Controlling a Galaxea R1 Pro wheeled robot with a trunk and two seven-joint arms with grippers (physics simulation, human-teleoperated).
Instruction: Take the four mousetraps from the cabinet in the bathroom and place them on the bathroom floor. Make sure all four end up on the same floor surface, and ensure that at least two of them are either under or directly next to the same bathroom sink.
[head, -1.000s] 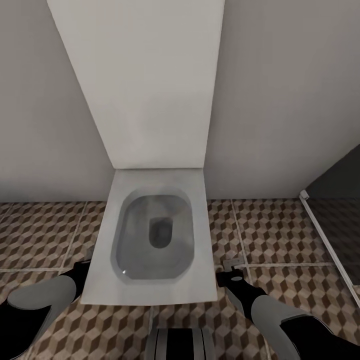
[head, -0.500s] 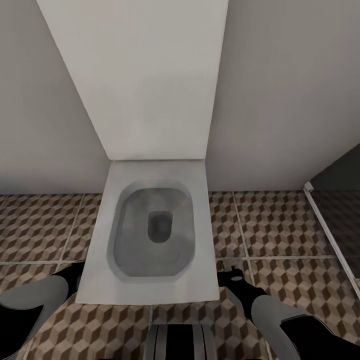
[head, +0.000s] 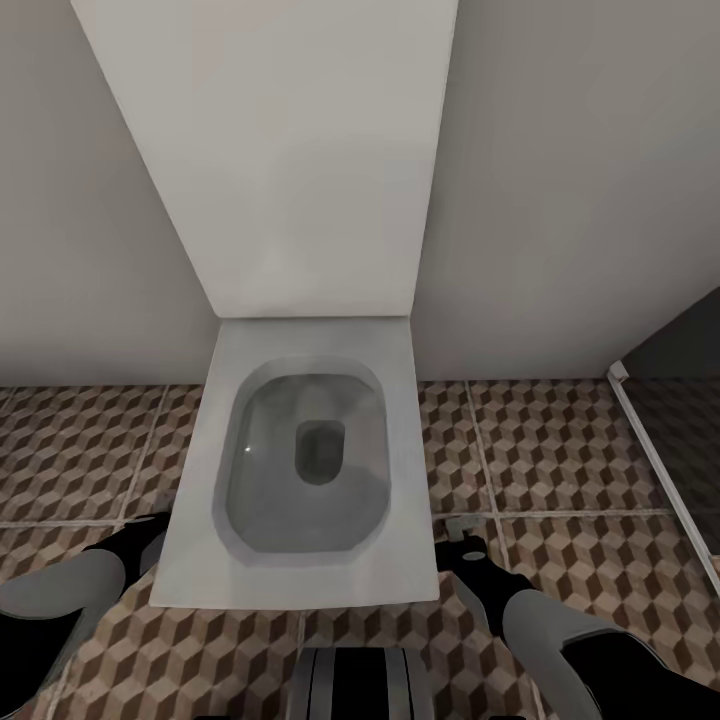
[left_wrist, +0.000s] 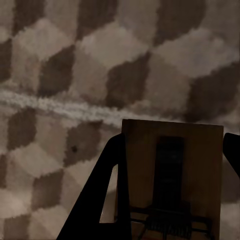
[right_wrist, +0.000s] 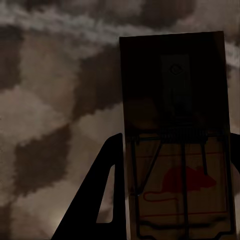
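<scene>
- On my left in the head view, the left arm (head: 70, 600) reaches down over the bathroom floor (head: 90, 450), its dark wrist end tucked just beside the toilet's front left corner; the pincer itself is hidden from here.
- Through the left wrist camera, the left pincer (left_wrist: 170, 190) is clenched on a mousetrap (left_wrist: 172, 175): one black finger (left_wrist: 100, 195) lies against one long edge of the wooden slab, and the other finger just shows at the opposite edge. The trap stands out past the fingers, its wire spring end nearest the camera, with the cube-pattern tiles and a pale grout line behind it. I cannot tell whether it touches the floor.
- In the middle, the white toilet (head: 305, 460) sits against the wall with its lid (head: 290, 150) raised. Its bowl is the one container I see, and it holds only grey water with a darker drain opening.
- To the right of the toilet, the right arm (head: 560, 630) points toward a grout line, near the toilet's front right corner.
- Through the right wrist camera, the right pincer (right_wrist: 175, 190) grips a second mousetrap (right_wrist: 177, 135) the same way, by its long edges. This one shows a red mouse print and wire bar, dark against the tiles.
- Far right, a white rail (head: 660, 480) runs along the floor edge beside a dark glass panel.
</scene>
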